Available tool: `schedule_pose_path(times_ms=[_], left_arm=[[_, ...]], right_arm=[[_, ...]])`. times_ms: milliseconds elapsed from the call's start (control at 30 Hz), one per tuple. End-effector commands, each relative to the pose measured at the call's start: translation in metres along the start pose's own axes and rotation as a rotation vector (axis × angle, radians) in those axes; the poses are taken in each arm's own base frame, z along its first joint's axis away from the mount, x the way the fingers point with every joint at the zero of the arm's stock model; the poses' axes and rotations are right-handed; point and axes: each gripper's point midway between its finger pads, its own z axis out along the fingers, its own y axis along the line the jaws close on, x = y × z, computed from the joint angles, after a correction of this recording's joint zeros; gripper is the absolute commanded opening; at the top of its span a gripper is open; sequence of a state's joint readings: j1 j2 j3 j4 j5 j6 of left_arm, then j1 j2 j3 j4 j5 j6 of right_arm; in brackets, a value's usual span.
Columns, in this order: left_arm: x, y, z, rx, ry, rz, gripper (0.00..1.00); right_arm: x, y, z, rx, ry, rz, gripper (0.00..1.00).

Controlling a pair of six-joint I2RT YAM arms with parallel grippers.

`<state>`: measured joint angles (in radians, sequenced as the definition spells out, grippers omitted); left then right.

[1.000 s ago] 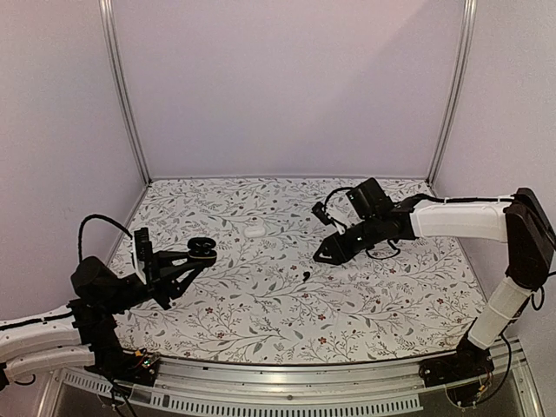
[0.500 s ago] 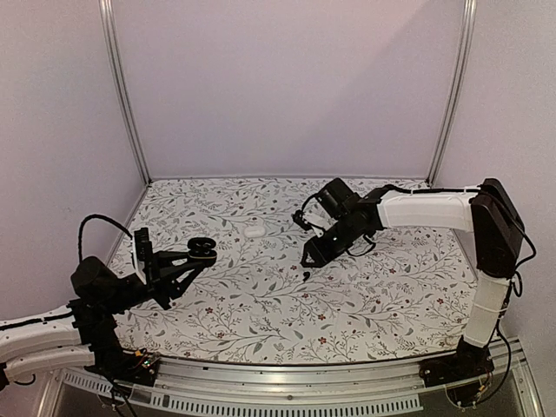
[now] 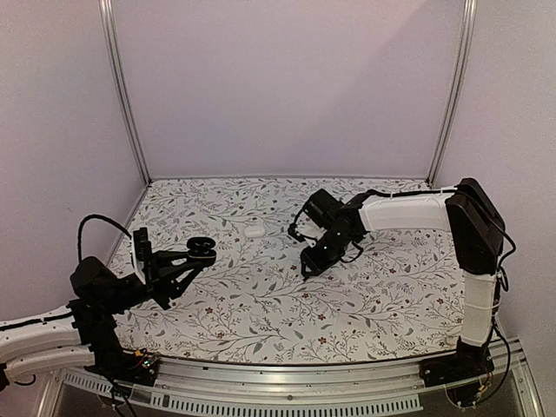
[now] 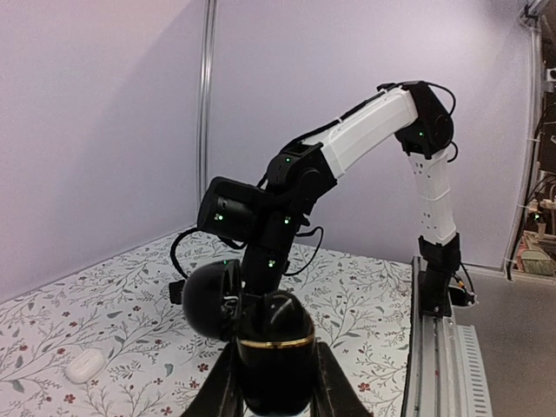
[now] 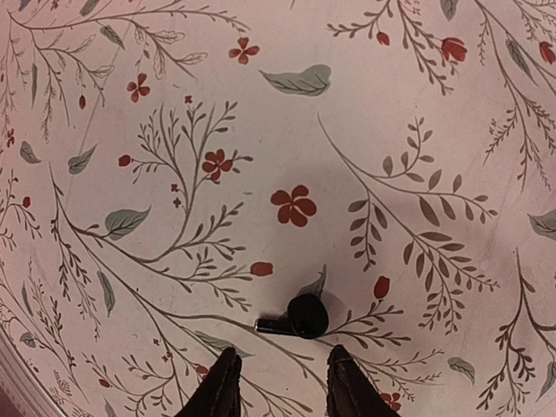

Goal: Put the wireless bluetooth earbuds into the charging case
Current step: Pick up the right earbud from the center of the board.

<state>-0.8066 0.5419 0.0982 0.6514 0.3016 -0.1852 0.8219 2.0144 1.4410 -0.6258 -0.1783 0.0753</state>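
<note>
The one earbud (image 5: 295, 318) that showed lay on the floral tablecloth (image 5: 408, 113), low and centre in the right wrist view. It sat just above the gap between the right gripper (image 5: 282, 387) fingertips, close to them but touching neither. Its long axis ran nearly level across the frame: the rounded bulb to the right, the thin stem pointing left. That line matched the line from one finger to the other, so closing as it stood would likely squeeze the piece end to end. By my judgement a forward reach and perhaps a wrist turn were needed. The right pincer stood spread, with nothing between its fingers. It was by far the nearer arm. In the top view its tip covered the spot, right of centre on the cloth.

The earbud looked glossy, hard and black, and very small against the printed leaves and red flowers of the matte cloth.

At the lower left of the top view the left gripper (image 3: 187, 259) was pinched on the charging case (image 4: 274, 347). The case was a smooth black pebble with a gold band, and its lid (image 4: 207, 300) hung open to the back. I could not tell whether a second earbud sat inside. A white pebble-shaped case (image 3: 254, 231) lay apart, up the cloth.
</note>
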Motion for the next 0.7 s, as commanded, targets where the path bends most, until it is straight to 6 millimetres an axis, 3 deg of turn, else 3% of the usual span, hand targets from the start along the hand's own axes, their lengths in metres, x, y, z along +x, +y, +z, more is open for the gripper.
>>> schedule_pose_path(times_ms=[0, 667], left_arm=[[-0.005, 0.000, 0.001, 0.002, -0.012, 0.017, 0.00], [-0.005, 0.001, 0.000, -0.004, -0.014, 0.023, 0.00]], right_arm=[[-0.002, -0.003, 0.008, 0.031, 0.017, 0.002, 0.32], [-0.005, -0.007, 0.026, 0.047, 0.035, -0.004, 0.25]])
